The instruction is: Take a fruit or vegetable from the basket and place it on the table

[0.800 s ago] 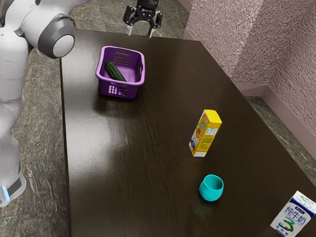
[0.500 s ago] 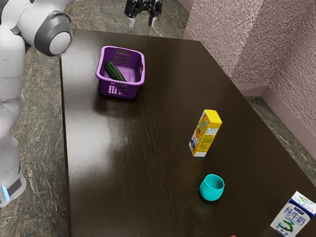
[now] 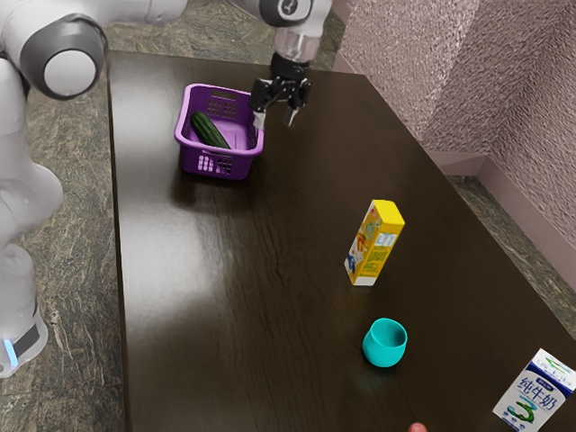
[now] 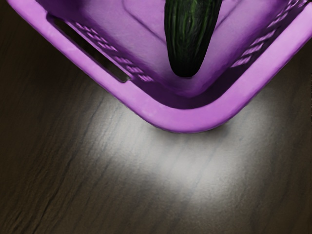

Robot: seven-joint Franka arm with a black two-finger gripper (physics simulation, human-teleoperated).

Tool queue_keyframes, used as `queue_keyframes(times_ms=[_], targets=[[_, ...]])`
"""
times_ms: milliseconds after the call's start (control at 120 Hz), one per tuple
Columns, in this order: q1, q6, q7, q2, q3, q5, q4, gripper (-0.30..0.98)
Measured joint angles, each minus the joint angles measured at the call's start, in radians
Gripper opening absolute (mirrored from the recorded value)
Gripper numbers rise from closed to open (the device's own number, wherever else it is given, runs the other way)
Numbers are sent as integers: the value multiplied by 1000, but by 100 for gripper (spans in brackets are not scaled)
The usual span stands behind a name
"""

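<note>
My gripper [image 3: 275, 119] is open, with a gap between its two fingertips, above the table beside the basket's rim on the exterior view's right. The purple basket [image 3: 219, 165] stands on the dark table [image 3: 225, 270], and a dark green cucumber [image 3: 210, 131] lies inside it. In the wrist view the basket's rim [image 4: 187, 120] curves round a corner, and one end of the cucumber [image 4: 187, 44] shows inside; its other end is out of that picture. Bare tabletop [image 4: 161, 185] lies beyond the corner.
A yellow carton [image 3: 374, 243] stands near the table's middle, with a turquoise cup [image 3: 385, 343] nearby. At the exterior view's lower right is a white and blue milk carton [image 3: 537, 392]. Part of a small reddish thing [image 3: 418, 427] shows at the lower edge.
My gripper has come from beyond the table's far edge toward the basket, lower in the exterior view and slightly to its right. It stays open. The basket and cucumber have not moved.
</note>
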Motion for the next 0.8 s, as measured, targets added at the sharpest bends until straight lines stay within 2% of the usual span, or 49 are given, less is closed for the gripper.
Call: queue_keyframes(times_ms=[108, 208, 283, 317, 375, 408, 483, 567, 600, 617, 683, 717, 800], targets=[[-91, 14, -61, -186, 1, 127, -56, 63], [-38, 12, -116, -238, -2, 199, -119, 61], [196, 4, -137, -195, -115, 193, -131, 61], [359, 2, -142, -183, -231, 185, -133, 60], [687, -1, -147, -210, -502, 174, -150, 60], [806, -1, -150, -236, -599, 170, -167, 60], [931, 12, -155, -281, -719, 163, -228, 60], [926, 30, -164, -300, -754, 165, -259, 60], [859, 36, -167, -274, -695, 165, -253, 60], [792, 38, -169, -249, -630, 164, -241, 60], [424, 46, -173, -112, -244, 133, -175, 60], [289, 49, -171, -25, -74, 95, -150, 60], [77, 54, -144, 209, 249, -45, -122, 60]])
